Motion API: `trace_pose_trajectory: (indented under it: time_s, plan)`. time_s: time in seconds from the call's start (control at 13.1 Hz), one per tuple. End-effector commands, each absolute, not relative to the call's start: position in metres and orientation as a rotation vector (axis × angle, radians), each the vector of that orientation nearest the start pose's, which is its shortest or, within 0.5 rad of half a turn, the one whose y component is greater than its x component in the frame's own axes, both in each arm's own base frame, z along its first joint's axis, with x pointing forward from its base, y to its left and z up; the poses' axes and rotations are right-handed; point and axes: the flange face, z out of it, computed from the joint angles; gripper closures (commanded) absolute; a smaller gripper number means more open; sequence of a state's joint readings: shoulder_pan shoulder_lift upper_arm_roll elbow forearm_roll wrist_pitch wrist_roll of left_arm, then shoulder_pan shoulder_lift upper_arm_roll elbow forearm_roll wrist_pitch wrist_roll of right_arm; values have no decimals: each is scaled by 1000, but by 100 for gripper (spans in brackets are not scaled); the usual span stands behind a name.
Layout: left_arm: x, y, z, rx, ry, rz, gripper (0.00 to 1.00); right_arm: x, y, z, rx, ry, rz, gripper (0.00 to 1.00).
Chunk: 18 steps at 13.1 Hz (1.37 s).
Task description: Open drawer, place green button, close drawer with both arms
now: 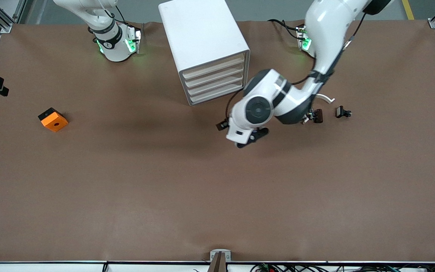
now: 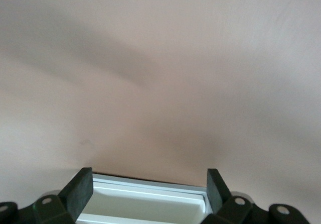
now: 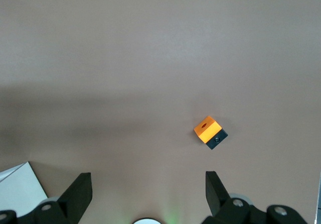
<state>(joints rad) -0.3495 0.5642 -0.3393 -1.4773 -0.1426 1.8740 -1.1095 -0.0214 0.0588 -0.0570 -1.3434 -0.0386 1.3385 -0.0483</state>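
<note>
The bare brown table (image 1: 202, 207) is seen nearest the camera, with nothing resting on that stretch. Farther up, the left gripper (image 1: 253, 138) is held low over the table, just in front of the white cabinet (image 1: 202, 34). Its fingers (image 2: 80, 189) are spread wide apart and nothing is held between them. In the left wrist view a white rimmed edge is framed between them.

The cabinet's four drawers (image 1: 213, 81) are all seen pushed in, their cream slat fronts flush with one another.

Toward the left arm's end of the table, a white curved ring (image 1: 327, 99) is partly covered by the left arm (image 1: 327, 34). Two small dark clips (image 1: 343, 112) are found just beside it, one of them close against the arm. The button cannot be picked out with certainty, so its place cannot be told.

Toward the right arm's end, an orange block (image 1: 53, 120) with a hole and a black end is set well apart from the cabinet.

The right gripper (image 3: 149, 191) is kept waiting high over that end of the table, above the block, fingers apart and empty; the base of the right arm (image 1: 115, 45) and part of its gripper are shown in the front view
</note>
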Motion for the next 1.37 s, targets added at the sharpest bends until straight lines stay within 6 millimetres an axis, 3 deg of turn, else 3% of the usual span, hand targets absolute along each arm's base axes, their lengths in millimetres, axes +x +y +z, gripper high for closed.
trace_pose_trajectory:
  time_s: [0.0, 0.3, 0.38, 0.61, 0.84, 1.07, 1.29]
  plan:
    - [558, -354, 424, -3110, -693, 473, 0, 527, -47, 668, -3167, 43, 118, 0]
    - [556, -265, 495, -3143, -371, 500, 0, 522, -54, 666, -3125, 65, 94, 0]
    - [552, -244, 510, -3141, -299, 515, 0, 516, -63, 662, -3106, 97, 84, 0]
    - [535, -182, 555, -3166, -128, 457, 0, 495, -65, 656, -3104, 106, 10, 0]
    - [519, -131, 570, -3126, -63, 387, 0, 491, -75, 653, -3101, 141, 16, 0]
    - [521, -59, 585, -3169, 46, 332, 0, 486, -76, 652, -3100, 144, 16, 0]
    - [537, -30, 578, -3187, 10, 183, 0, 483, -76, 651, -3099, 146, 23, 0]
